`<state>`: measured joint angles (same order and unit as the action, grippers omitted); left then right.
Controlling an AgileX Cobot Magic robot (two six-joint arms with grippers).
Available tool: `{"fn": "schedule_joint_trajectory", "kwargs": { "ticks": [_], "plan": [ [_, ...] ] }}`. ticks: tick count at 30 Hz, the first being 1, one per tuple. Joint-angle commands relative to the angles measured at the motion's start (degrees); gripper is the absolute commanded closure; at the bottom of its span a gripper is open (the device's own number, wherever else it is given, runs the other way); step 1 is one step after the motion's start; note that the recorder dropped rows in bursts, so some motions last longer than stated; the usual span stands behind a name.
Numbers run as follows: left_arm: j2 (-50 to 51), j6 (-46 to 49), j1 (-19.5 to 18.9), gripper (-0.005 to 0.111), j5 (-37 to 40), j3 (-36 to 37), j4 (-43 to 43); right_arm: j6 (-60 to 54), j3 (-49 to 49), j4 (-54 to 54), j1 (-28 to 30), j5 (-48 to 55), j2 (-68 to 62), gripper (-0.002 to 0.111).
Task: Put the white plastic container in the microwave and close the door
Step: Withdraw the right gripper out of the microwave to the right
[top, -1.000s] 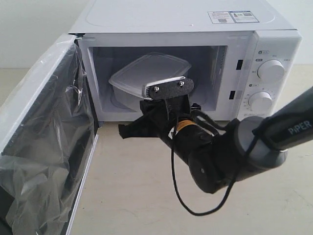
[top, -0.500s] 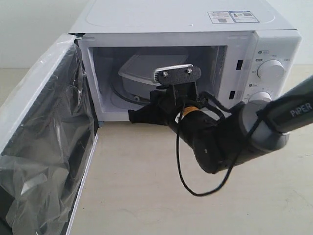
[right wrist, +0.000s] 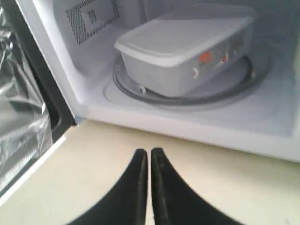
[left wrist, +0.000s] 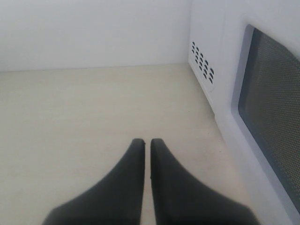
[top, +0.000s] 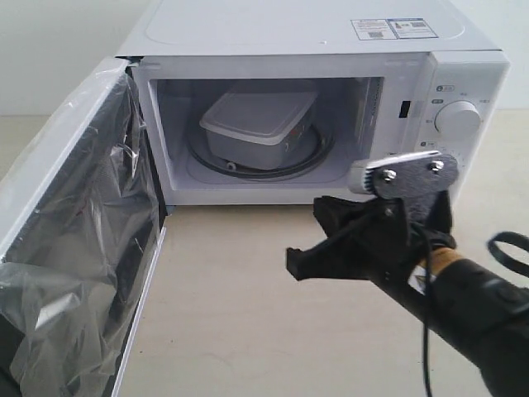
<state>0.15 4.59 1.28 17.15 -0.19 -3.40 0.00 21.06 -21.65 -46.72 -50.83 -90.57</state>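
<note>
The white plastic container (top: 258, 128) sits inside the microwave (top: 331, 50), whose door (top: 74, 248) stands wide open. The right gripper (right wrist: 149, 152) hangs just in front of the microwave, jaws closed and empty. The left gripper (left wrist: 143, 142), beside the microwave, also has its jaws pressed together on nothing.

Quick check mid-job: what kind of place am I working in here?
Probably a test bench staged as a kitchen counter rather than a real kitchen: a microwave with loose clear film on its door, standing on a plain beige table against a blank white wall.
</note>
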Motion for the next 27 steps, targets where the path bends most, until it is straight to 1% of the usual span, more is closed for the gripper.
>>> {"fn": "schedule_joint_trajectory", "kwargs": {
  "ticks": [1,2,6,10,14,17,21,25,27],
  "plan": [
    [-0.15,-0.33,-0.06,0.102,-0.20,0.19,-0.30,0.00,-5.96,-0.54,-0.09,4.49,10.74,0.108],
    [-0.15,-0.33,-0.06,0.102,-0.20,0.19,-0.30,0.82,-6.54,-0.54,-0.09,6.68,13.55,0.108],
    [-0.15,-0.33,-0.06,0.102,-0.20,0.19,-0.30,1.50,-6.69,-0.54,-0.09,20.66,24.31,0.108],
    [-0.15,-0.33,-0.06,0.102,-0.20,0.19,-0.30,0.57,-6.69,-0.30,-0.09,27.72,33.54,0.108],
    [-0.15,-0.33,-0.06,0.102,-0.20,0.19,-0.30,-5.29,-6.69,-0.25,-0.09,35.08,43.28,0.108],
    [-0.15,-0.33,-0.06,0.102,-0.20,0.19,-0.30,-8.23,-5.57,-0.25,-0.09,43.95,48.60,0.108],
    [-0.15,-0.33,-0.06,0.102,-0.20,0.19,-0.30,-9.92,-3.60,-0.25,-0.09,55.22,52.17,0.108],
    [-0.15,-0.33,-0.06,0.102,-0.20,0.19,-0.30,-10.18,-1.01,-0.26,-0.09,62.24,52.56,0.108],
    [-0.15,-0.33,-0.06,0.102,-0.20,0.19,-0.30,-10.32,0.48,0.03,-0.09,62.86,51.88,0.108]
  ]
}}
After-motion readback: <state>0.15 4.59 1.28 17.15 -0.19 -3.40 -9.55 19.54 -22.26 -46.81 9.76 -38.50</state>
